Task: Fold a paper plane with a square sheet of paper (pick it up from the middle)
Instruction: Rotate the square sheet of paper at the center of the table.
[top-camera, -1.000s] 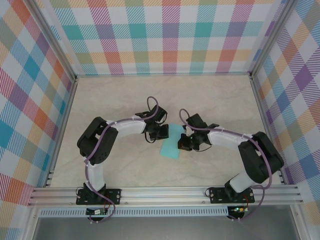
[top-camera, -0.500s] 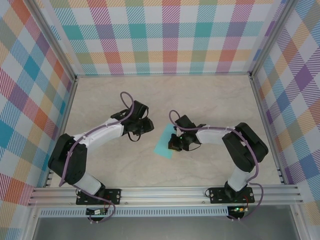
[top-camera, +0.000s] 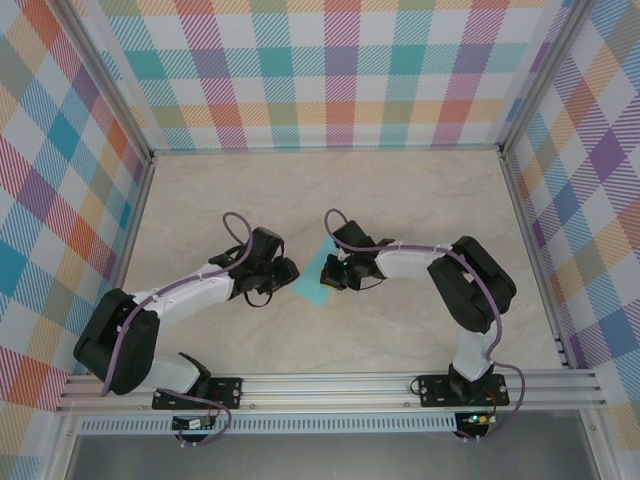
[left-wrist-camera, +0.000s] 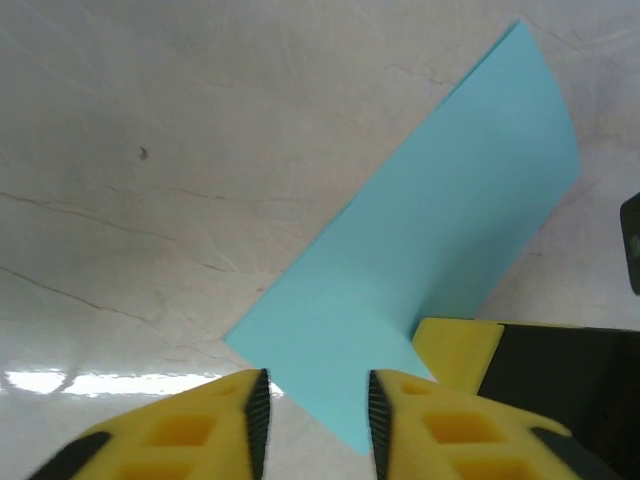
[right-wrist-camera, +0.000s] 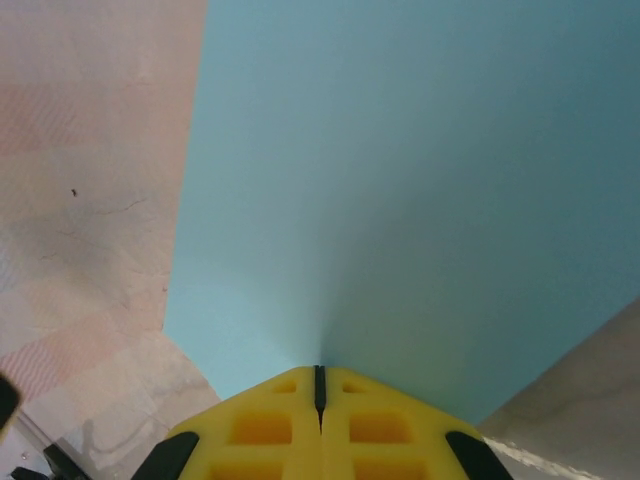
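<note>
Square sheet of paper (top-camera: 312, 284), long axis near-left to far-right: right gripper (right-wrist-camera: 320, 374) clamped on it; left gripper (left-wrist-camera: 316, 402) part-open, empty, just left.

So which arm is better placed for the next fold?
Left, probably. The right gripper is shut on the paper, holding it, while the left gripper is open and free, with a corner of the paper at its fingertips.

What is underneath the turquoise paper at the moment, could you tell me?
The pale marbled table shows all around the turquoise paper, so that most likely runs beneath it. The right pincer is shut on one edge. Whatever the sheet itself covers is hidden.
</note>
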